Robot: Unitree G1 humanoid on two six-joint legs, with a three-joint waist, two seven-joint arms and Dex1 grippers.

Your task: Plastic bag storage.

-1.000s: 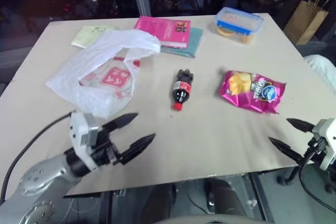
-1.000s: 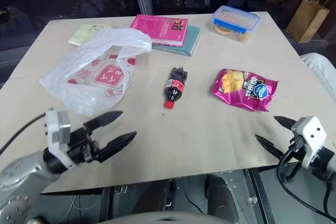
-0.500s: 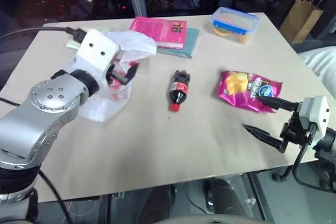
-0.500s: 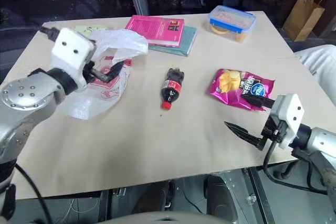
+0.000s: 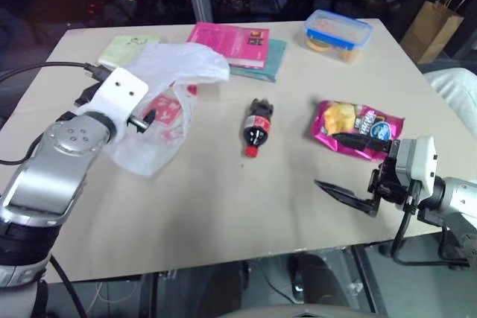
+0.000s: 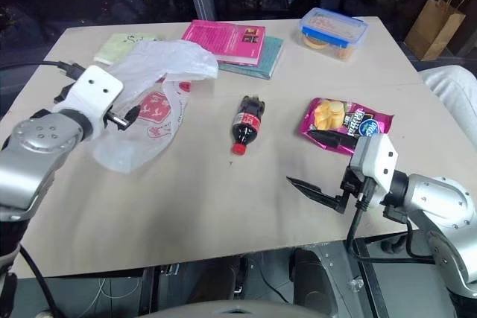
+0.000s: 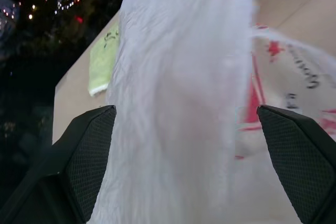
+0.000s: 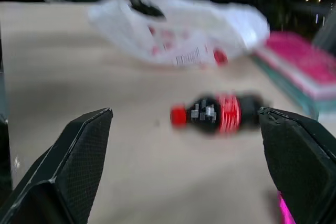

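Both pincers gaped empty; left pincer straddled the plastic bag; closing on it seemed next.

Paper bag cut off at edge

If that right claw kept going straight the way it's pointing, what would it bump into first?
Most likely the small cola bottle, lying on the table between the right gripper's open fingers' line; the plastic bag lies beyond.

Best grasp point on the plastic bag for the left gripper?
Probably the raised, bunched fold of the plastic bag. It stands between the open fingers of the left gripper, which comes from the near-left edge; the printed part lies flat on the table, harder to pinch.
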